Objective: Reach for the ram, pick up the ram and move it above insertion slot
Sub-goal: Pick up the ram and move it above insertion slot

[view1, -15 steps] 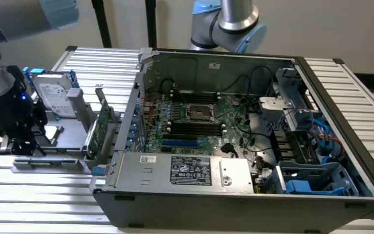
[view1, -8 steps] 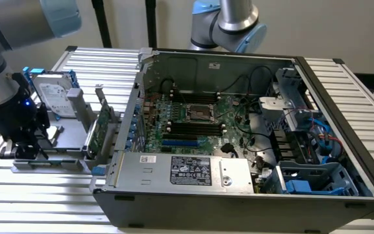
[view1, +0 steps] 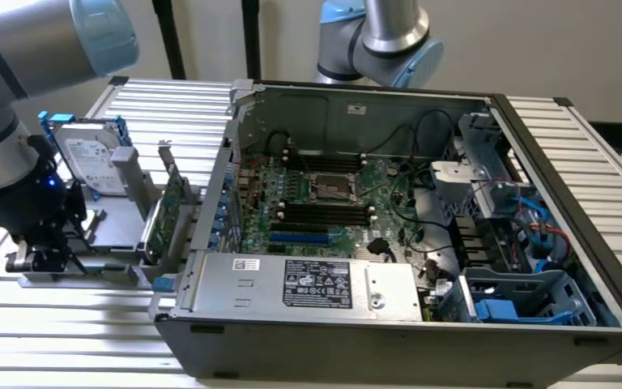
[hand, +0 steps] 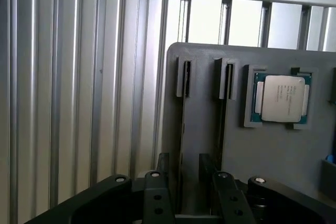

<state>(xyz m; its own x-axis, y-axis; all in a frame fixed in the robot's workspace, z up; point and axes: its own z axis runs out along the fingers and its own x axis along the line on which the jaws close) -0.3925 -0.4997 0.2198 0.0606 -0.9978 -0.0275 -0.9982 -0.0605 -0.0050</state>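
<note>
My gripper (view1: 46,259) is down at the grey holder block (view1: 111,223), on the exterior view's left, outside the computer case. Seen from the wrist, its two black fingers (hand: 157,195) stand apart, open, either side of a thin strip on edge in the holder's slot, which looks like the ram (hand: 181,129). Only that narrow edge shows, and nothing touches it that I can see. The insertion slots (view1: 322,212) are parallel black sockets on the motherboard, just below the silver processor socket (view1: 330,185).
A hard drive with blue rails (view1: 90,158) and a green expansion card (view1: 165,215) stand upright on the holder near the gripper. A loose processor chip (hand: 281,98) lies in a holder recess. The open case wall (view1: 224,170), power supply (view1: 300,284) and a second arm (view1: 381,40) are nearby.
</note>
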